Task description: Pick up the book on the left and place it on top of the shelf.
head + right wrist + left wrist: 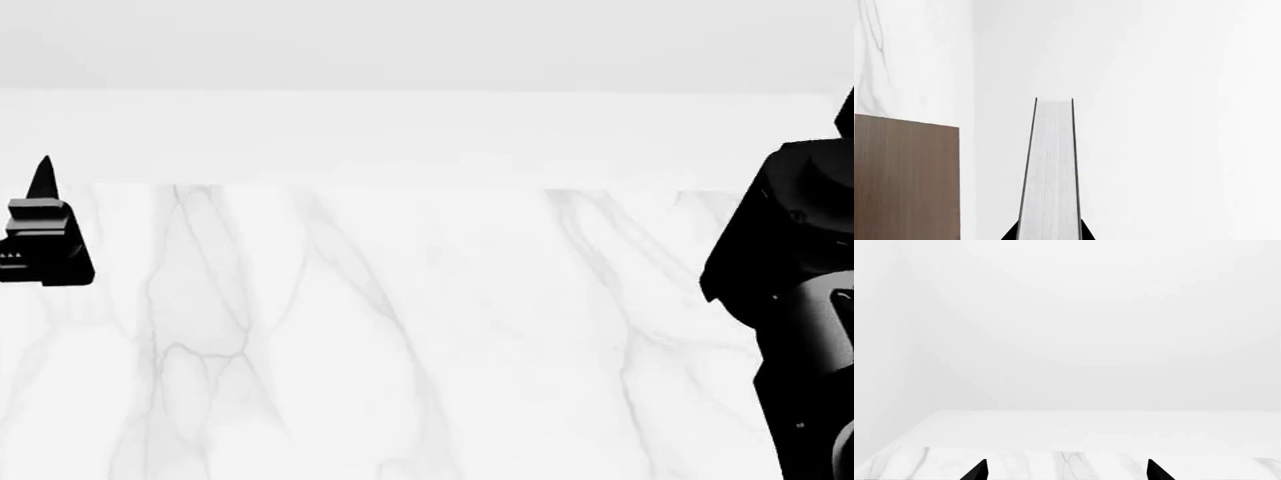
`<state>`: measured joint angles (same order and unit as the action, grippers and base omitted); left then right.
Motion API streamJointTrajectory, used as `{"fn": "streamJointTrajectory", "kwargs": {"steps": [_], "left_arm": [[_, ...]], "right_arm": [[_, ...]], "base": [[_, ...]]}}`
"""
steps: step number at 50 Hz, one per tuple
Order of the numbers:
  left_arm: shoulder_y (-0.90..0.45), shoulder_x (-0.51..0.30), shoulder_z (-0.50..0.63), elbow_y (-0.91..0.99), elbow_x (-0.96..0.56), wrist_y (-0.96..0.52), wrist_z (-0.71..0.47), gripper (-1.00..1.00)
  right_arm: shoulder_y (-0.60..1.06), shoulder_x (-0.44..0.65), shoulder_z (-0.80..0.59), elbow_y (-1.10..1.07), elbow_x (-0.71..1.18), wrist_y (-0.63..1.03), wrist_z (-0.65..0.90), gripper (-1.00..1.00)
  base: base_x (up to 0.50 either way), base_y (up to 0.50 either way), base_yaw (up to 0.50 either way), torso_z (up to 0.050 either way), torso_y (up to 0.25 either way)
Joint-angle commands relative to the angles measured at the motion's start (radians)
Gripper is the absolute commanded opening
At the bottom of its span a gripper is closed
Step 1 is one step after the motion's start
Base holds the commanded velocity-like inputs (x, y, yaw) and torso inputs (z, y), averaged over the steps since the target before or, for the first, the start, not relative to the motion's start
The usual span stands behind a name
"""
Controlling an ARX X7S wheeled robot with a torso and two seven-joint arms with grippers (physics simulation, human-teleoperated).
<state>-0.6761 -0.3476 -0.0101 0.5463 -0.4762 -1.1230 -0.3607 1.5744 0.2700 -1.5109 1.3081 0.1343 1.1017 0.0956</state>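
In the head view, only the dark tip and a stepped block of the left gripper [43,235] poke in at the left edge; the rest is cut off. Its wrist view shows just two black pointed fingertips [977,471] at the frame edge, spread well apart with nothing between them, above the white marble table [1074,462]. That table [400,340] is smooth, pale and grey-veined, with a plain white wall behind it.

At the right edge of the head view, the right arm [801,300] is a bulky black mass, and its fingers lie outside that picture.

In the right wrist view, the right gripper [1049,236] is pressed on the book [1049,175], only slivers of its black fingers showing on either side. The book is seen edge-on: thin black covers flanking a finely lined white page block, narrowing away from the camera, held in the air. Beside it and apart from it stands a flat, dark brown, wood-grained panel of the shelf [906,180], cut off by the frame; no more of the shelf shows.
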Motion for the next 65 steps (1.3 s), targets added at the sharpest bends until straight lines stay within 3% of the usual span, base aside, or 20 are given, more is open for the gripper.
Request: {"fn": "streamJointTrajectory", "kwargs": {"steps": [1,11,31,48,49,65], "left_arm": [[0.006,-0.003,0.000,-0.001,-0.002,0.005,-0.003,1.00],[0.012,-0.005,0.001,0.001,-0.004,0.011,-0.006,1.00],[0.028,-0.014,-0.007,0.005,-0.010,0.017,-0.011,1.00],[0.032,-0.017,-0.004,0.001,-0.012,0.025,-0.014,1.00],[0.032,-0.017,-0.004,0.000,-0.012,0.025,-0.014,1.00],[0.032,-0.018,0.001,-0.005,-0.015,0.031,-0.018,1.00]], "right_arm": [[-0.036,0.043,-0.068,0.001,-0.123,0.108,-0.006,-1.00],[-0.067,0.057,-0.031,0.001,-0.129,0.147,-0.014,-1.00],[-0.120,0.065,0.183,0.001,-0.120,0.139,0.045,-1.00],[-0.127,0.066,0.203,0.001,-0.131,0.132,0.057,-1.00],[-0.126,0.065,0.208,0.001,-0.132,0.124,0.066,1.00],[-0.115,0.051,0.226,0.001,-0.135,0.092,0.120,1.00]], "base": [[0.00,0.00,0.00,0.000,0.000],[0.00,0.00,0.00,0.000,0.001],[0.00,0.00,0.00,0.000,0.001],[0.00,0.00,0.00,0.000,0.001],[0.00,0.00,0.00,0.000,0.000],[0.00,0.00,0.00,0.000,0.001]]}}
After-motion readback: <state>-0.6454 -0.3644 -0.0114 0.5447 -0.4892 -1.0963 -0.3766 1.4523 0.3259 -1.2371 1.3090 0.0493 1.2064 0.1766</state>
